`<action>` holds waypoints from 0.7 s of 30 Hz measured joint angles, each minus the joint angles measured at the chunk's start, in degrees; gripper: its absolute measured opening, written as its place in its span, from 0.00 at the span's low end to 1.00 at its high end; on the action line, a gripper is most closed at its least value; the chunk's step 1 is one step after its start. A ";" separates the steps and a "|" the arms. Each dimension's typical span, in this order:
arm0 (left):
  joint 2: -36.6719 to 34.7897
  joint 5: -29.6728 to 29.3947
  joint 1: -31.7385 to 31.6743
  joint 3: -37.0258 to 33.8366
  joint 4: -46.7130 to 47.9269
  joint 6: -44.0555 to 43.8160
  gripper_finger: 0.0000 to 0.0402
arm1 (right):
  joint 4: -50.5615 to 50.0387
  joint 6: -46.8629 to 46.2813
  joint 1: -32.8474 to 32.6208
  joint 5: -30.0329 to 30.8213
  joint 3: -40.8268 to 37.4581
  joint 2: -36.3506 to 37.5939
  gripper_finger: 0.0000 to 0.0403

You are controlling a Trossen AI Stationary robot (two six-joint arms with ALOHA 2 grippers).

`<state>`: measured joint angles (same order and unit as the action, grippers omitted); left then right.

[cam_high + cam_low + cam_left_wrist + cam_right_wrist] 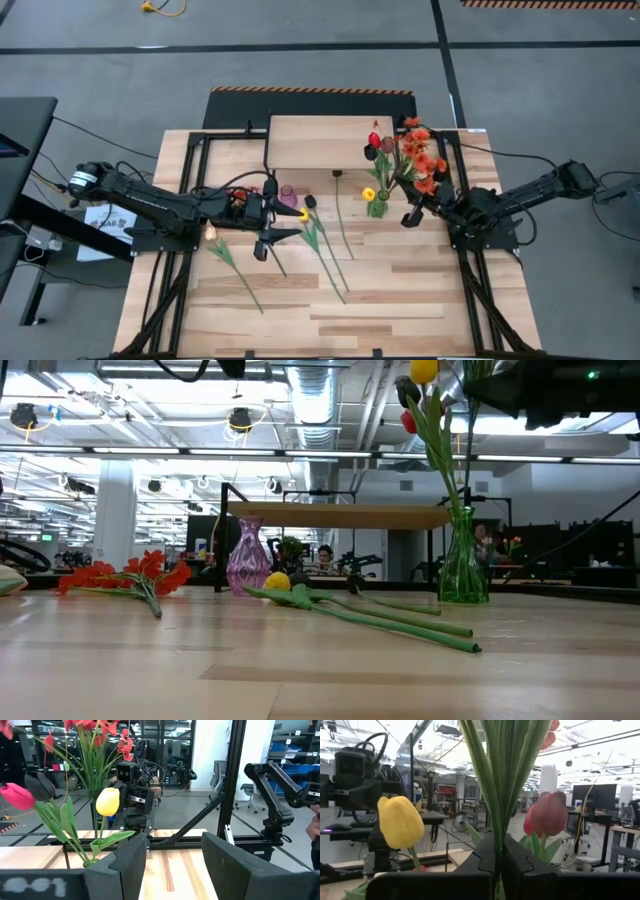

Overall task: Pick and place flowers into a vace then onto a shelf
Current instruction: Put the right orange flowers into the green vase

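Both arms are matte black, built of slim jointed links with black cables looping along them. The left arm point(150, 200) has a silver-ringed joint at its nine o'clock end. The right arm point(530, 195) looks similar, but shows no silver ring. The left gripper's fingers point(125, 865) are broad, dark, angular plastic slabs.

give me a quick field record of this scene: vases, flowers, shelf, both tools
green vase: upright on the table, holding a bunch of flowers
purple vase: upright, empty
loose flowers: yellow tulip lying on the table, red spray lying flat, more stems scattered mid-table
shelf: bare board at the table's far edge
right tool: shut on the stems of the bunch in the green vase
left tool: open, holding nothing, facing the green vase
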<state>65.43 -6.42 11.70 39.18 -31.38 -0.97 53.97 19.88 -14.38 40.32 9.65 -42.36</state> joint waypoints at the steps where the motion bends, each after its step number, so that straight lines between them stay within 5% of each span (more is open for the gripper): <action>1: 0.00 0.00 0.00 0.00 -0.01 0.11 0.45 | -0.01 -0.01 0.08 0.00 0.00 -0.07 0.00; 21: 0.02 -0.02 0.00 0.00 0.23 0.98 0.45 | 3.96 0.96 0.27 0.15 0.00 -5.41 0.00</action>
<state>65.45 -6.44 11.70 39.18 -31.15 0.01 57.92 20.84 -14.11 40.47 9.65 -47.77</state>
